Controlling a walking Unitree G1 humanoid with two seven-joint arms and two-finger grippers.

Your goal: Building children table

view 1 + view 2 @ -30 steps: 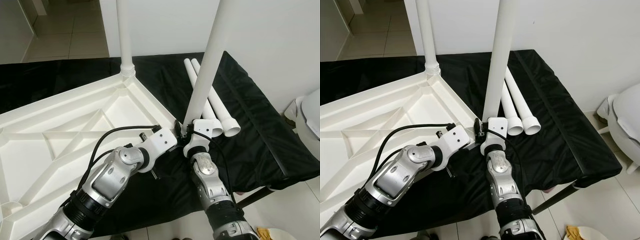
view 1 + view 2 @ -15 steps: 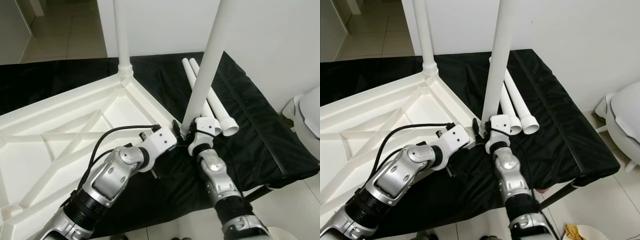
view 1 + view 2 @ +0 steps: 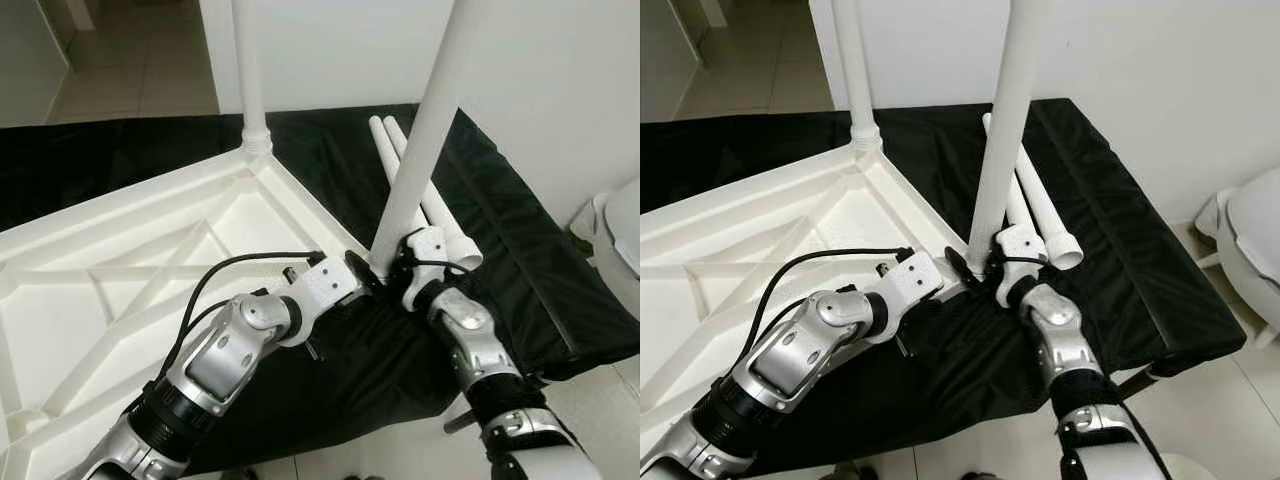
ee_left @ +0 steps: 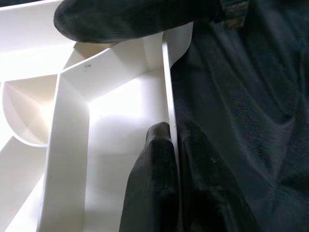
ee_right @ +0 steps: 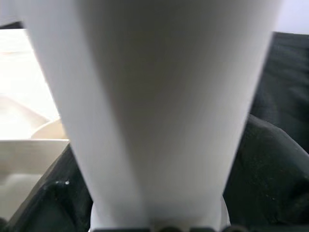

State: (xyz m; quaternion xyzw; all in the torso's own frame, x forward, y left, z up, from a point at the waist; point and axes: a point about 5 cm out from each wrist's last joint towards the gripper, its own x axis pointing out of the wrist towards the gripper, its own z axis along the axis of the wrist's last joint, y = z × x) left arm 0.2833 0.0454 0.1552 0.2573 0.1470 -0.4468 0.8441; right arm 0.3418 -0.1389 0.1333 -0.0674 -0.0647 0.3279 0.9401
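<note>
The left gripper (image 4: 174, 145) is nearest to the camera. Its two black fingers are pressed together on the thin side wall of the white tabletop (image 3: 120, 290), one finger inside the wall and one outside, close to the near corner. The tabletop lies upside down, with its ribs facing up, partly on the black cloth (image 3: 500, 230).

Just beside it, the right gripper (image 3: 392, 268) holds the lower end of a white leg (image 3: 425, 140) at this same corner. Its fingers are hidden behind the leg, so I cannot tell exactly how they close, but I judge that they grip the leg because it stands under control. The leg leans a little away from the tabletop, and its foot is at the corner socket.

To do this step well, I think the leg must first become upright, so that its axis is in line with the socket. Then it should be pushed straight down, or turned if there is a thread, while the left gripper keeps the wall from sliding. Pushing while the leg leans could jam it.

Farther away, two spare legs (image 3: 440, 215) lie side by side on the cloth. At the far corner, a mounted leg (image 3: 250, 70) already stands upright in its socket.
</note>
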